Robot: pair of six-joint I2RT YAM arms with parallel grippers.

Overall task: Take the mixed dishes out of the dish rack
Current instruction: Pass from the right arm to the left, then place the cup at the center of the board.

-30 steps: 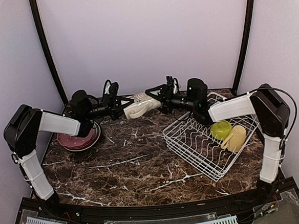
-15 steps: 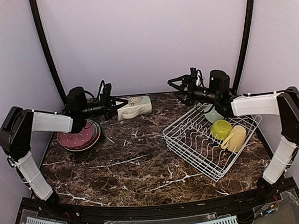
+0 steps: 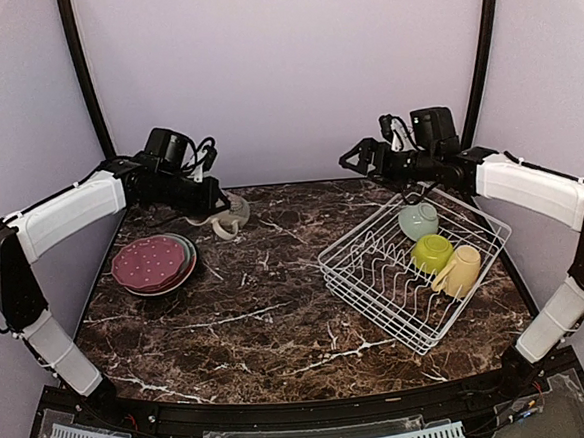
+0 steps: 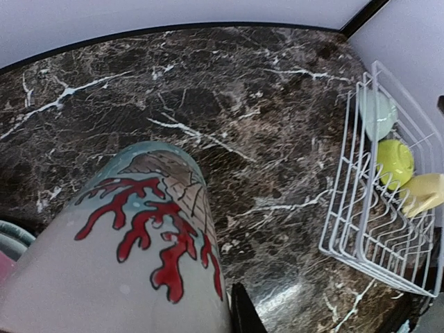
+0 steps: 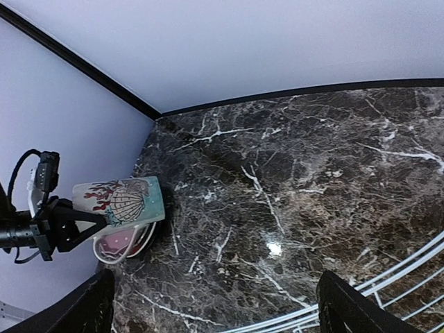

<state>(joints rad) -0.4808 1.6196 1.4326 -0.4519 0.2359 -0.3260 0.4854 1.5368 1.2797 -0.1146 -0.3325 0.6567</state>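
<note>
Mug [image 3: 232, 216] sits clamped in the left gripper [image 3: 220, 201], upper left, seemingly above the marble table [image 3: 278, 310]; right gripper [image 3: 352, 161] open; lilac walls [image 3: 282, 69].

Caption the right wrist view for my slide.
The left hand holds the shell-patterned mug sideways near the stacked plates, across the marble table from the dish rack.

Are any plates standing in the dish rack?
No, the dish rack holds only a mint bowl, a lime-green bowl and a yellow mug.
</note>
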